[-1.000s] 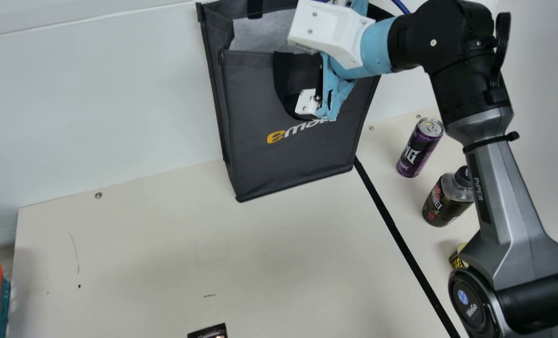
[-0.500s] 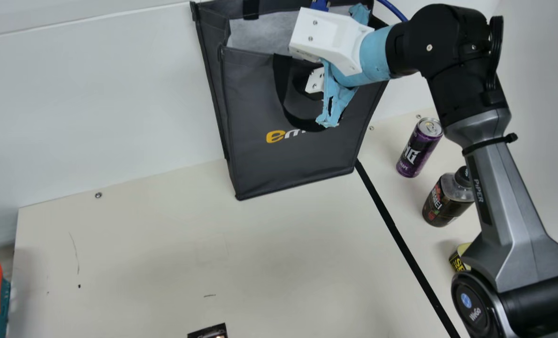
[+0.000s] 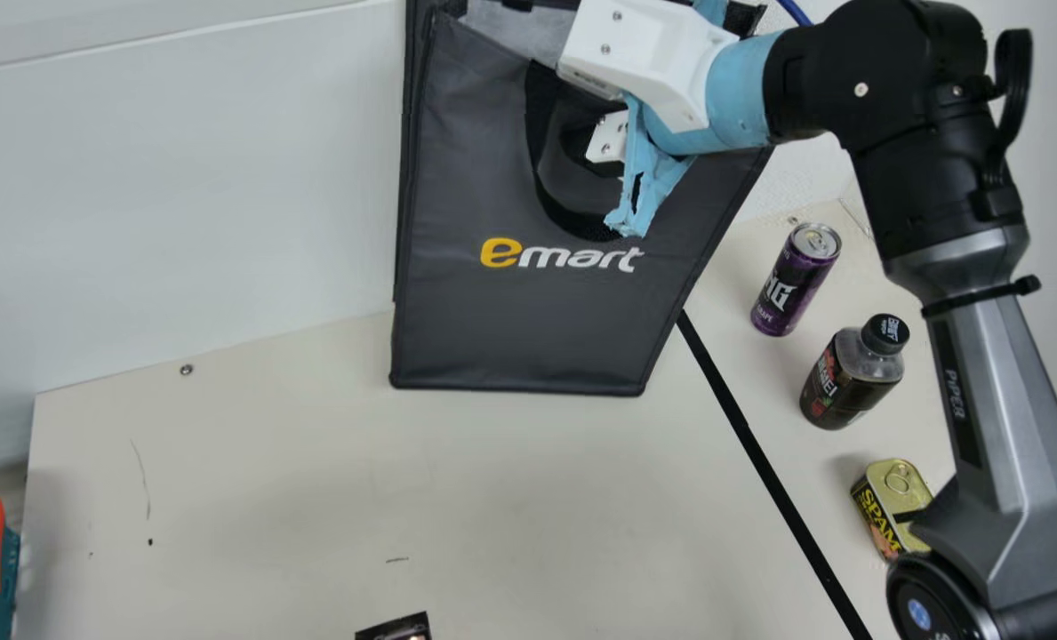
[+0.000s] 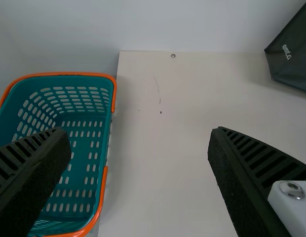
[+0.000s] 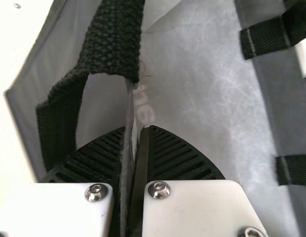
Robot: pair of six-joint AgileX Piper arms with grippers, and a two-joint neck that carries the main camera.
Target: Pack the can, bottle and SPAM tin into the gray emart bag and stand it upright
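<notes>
My right gripper [image 3: 615, 147] is at the upper front of the gray emart bag [image 3: 537, 329], beside its black strap. In the right wrist view the right gripper [image 5: 134, 143] is shut on the bag's front panel, with the pale lining [image 5: 202, 98] on one side. The bag is upright and open-topped near the back wall. Right of it stand the purple can [image 3: 795, 280], the dark bottle [image 3: 851, 378] and the SPAM tin [image 3: 888, 507], which the right arm partly covers. My left gripper [image 4: 138, 153] stands open and holds nothing.
A teal basket [image 4: 89, 163] with orange handles lies beside the table's edge, below my left gripper. A black line [image 3: 759, 462] crosses the table between the bag and the three items. A small dark object [image 3: 395, 629] shows at the main view's bottom edge.
The right arm has shifted rightward with the bag's top. The bag has turned so its printed front faces the camera more, and its lower edge has come leftward and nearer. The three items have stayed put.
</notes>
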